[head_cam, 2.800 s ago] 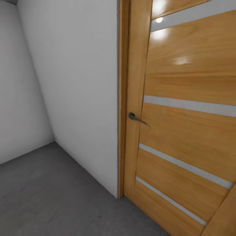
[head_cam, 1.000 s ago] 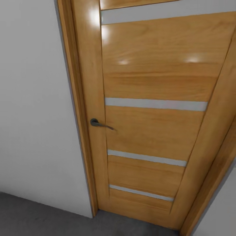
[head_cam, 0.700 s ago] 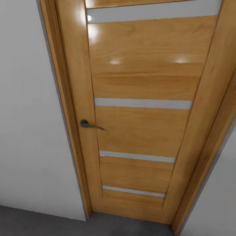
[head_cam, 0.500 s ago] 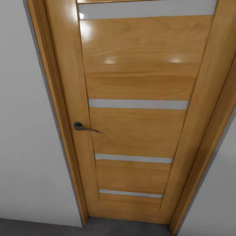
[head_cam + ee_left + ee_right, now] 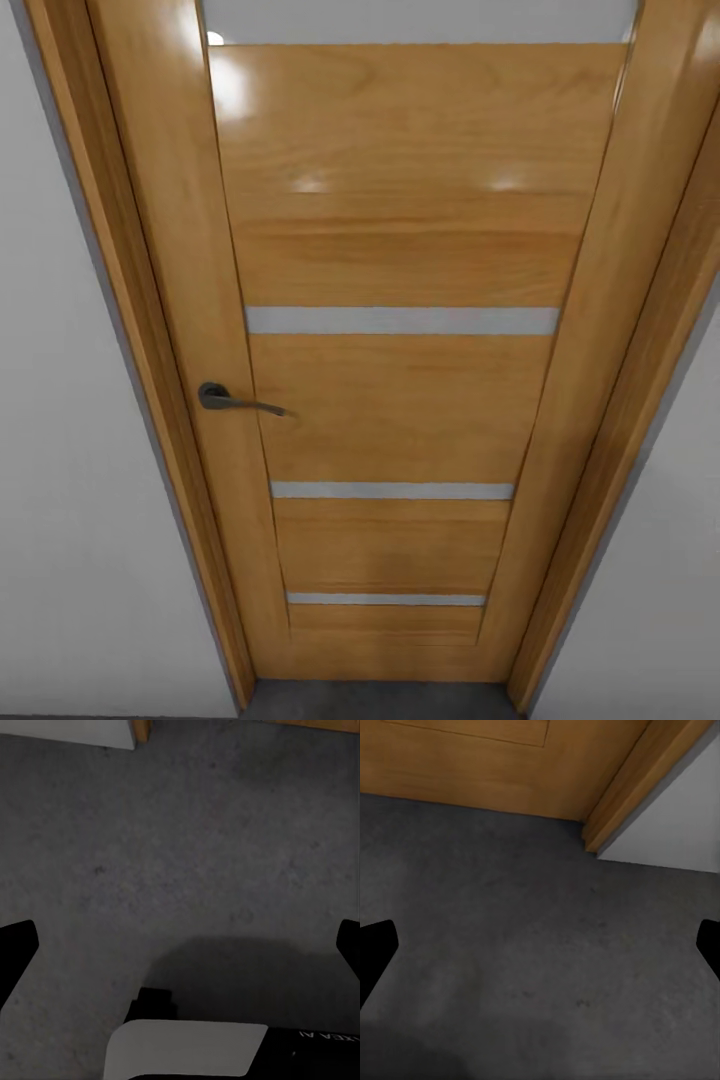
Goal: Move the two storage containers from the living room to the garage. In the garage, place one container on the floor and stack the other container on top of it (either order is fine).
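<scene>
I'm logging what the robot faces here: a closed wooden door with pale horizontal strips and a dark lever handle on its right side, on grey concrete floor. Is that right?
One detail is wrong: the head view shows the dark lever handle on the left side of the wooden door, not the right. The pale horizontal strips are there, the door looks closed, and the right wrist view shows the grey concrete floor in front of it.

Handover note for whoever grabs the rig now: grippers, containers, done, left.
Left gripper: open, empty, above the floor.
Right gripper: open, empty, above the same dark concrete.
Robot faces a shut wooden door, with a lever handle at its left edge, set between white walls.
Containers: not in sight here, neither is carried.
Done: nothing that these views confirm.
Left: get through the door, fetch both containers, stack them on the garage floor.
</scene>
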Controlling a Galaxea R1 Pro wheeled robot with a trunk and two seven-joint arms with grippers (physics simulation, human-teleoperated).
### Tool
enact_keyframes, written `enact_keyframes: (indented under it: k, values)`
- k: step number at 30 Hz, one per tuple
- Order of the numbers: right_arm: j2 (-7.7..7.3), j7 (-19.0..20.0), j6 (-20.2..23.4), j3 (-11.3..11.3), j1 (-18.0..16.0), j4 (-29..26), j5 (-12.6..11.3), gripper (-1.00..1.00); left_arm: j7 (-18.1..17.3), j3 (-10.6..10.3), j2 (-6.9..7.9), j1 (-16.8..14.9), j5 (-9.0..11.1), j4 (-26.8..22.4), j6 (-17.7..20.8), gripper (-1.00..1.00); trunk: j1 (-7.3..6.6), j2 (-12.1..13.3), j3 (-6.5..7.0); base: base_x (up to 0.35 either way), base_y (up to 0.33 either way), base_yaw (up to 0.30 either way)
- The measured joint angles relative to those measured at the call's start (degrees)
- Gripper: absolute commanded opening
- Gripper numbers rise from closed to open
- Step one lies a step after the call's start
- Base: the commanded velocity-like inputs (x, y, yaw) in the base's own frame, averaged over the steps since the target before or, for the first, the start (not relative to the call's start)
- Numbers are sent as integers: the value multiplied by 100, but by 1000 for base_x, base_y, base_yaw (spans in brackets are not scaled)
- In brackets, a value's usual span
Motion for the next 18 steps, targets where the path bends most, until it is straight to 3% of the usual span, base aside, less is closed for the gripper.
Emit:
enact_keyframes:
  k: [10, 18]
  values:
    - [0, 0, 0, 3, 0, 0, 6, 100, 4, 0, 0, 0, -1, 0, -9, 100, 0, 0, 0, 5, 0, -2]
    - [0, -1, 0, -2, 0, 0, 12, 100, 18, 0, 0, 0, -1, 0, -9, 100, -1, 0, 0, 111, 0, 0]
